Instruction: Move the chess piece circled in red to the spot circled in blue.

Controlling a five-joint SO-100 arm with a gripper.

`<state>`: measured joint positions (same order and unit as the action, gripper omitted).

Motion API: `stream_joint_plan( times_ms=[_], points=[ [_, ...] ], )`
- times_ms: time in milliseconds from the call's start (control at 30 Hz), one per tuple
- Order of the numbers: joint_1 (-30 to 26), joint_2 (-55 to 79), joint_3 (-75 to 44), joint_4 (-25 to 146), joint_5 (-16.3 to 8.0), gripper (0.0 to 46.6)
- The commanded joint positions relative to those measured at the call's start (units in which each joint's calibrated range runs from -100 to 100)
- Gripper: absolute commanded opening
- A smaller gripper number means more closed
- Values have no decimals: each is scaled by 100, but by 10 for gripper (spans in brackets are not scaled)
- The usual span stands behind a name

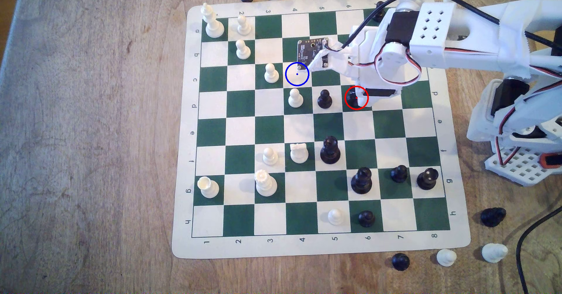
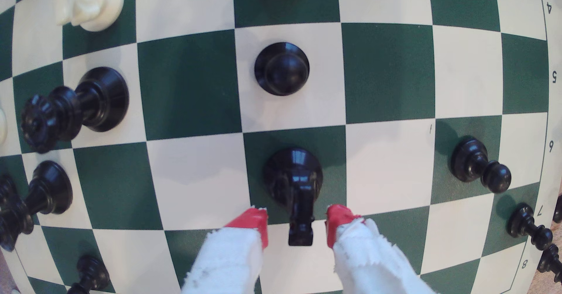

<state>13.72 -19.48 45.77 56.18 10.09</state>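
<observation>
Surface: a worn, pale wooden tabletop (image 1: 91, 130) with visible grain and dark scuffs, carrying a roll-up chessboard (image 1: 450, 245) of green and cream squares with a cream border.
Board markings: digits 1 to 8 run along the near and far borders, letters a to h down both sides in the exterior view.
Chess piece: the black knight-like piece (image 2: 296, 187) stands upright on a green square, inside the red ring, row d, column 6; in the exterior view (image 1: 352, 97) it is partly covered by the arm.
Gripper: the gripper (image 2: 297, 225) is set low over the piece, one red-tipped, cloth-wrapped finger on either side of its head.
Jaws: parted to a moderate gap; a sliver of board shows between each tip and the piece, so neither touches it.
Spot: the blue-ringed cream square (image 1: 297, 74) lies in row c, column 4, partly under the wrist's circuit board.
Neighbours: a black pawn (image 1: 324, 99) occupies the cream square just beside the chess piece, toward the exterior view's left.
Off-board: captured pieces rest on the wood beyond the far edge and at the near corner on the exterior view's right, beside a black cable (image 1: 523, 251).
</observation>
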Motion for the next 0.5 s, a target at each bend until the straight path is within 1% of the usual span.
stream_joint_plan(
  times_ms=[0, 267, 467],
  points=[
    [-101, -21, -498, -130, 15, 109],
    [-163, -13, -498, -253, 15, 106],
    [-202, 13, -489, -212, 15, 30]
  ],
)
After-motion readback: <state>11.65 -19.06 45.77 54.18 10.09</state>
